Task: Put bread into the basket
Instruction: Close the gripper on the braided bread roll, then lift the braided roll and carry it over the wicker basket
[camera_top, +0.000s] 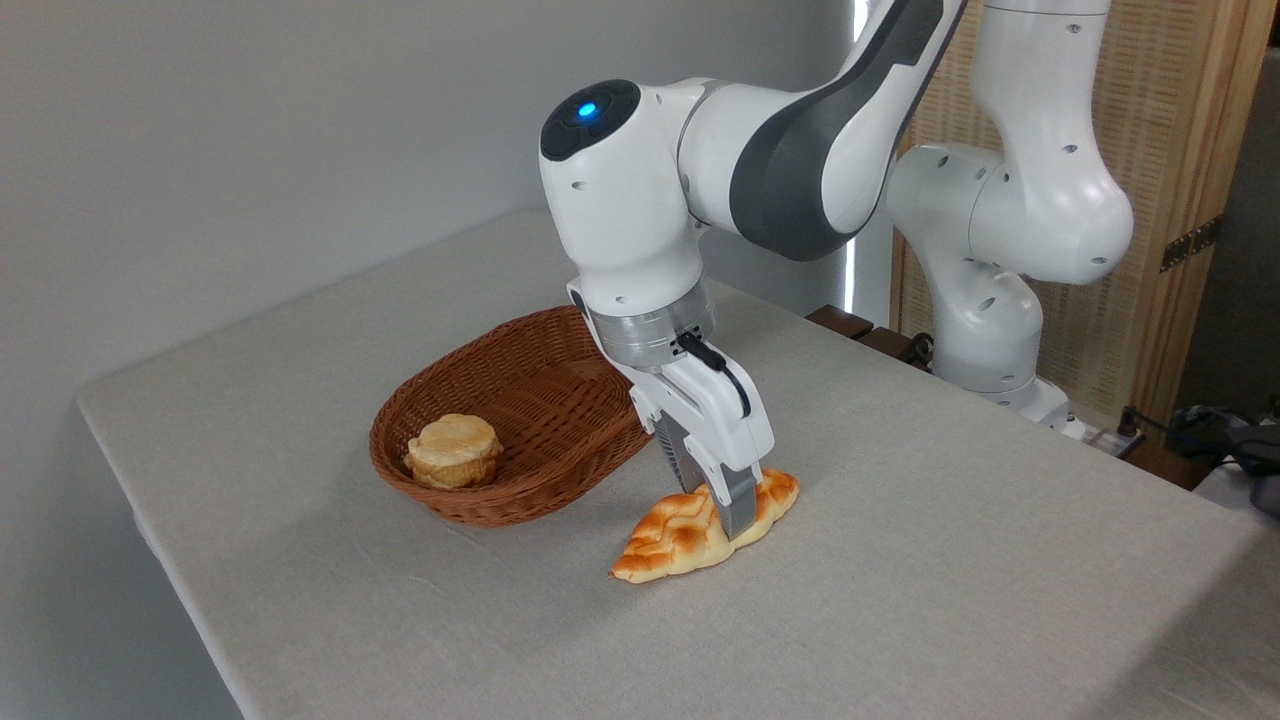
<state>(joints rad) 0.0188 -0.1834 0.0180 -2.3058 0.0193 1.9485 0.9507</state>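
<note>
- Wicker basket (520, 420) is sitting on the counter (900, 600), holding a small round bun (453, 450).
- Bread (680, 540) is lying just right of it, likely light, glossy, maybe slippery.
- Hand (722, 505) is straddling the loaf's middle, fingers apparently closing; grasp uncertain.

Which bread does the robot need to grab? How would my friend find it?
Start at the brown wicker basket on the grey table. Just right of it, on the cloth, lies the bread, with the gripper straddling it. It's long, braided and shiny orange, unlike the small round pale bun inside the basket.
</note>
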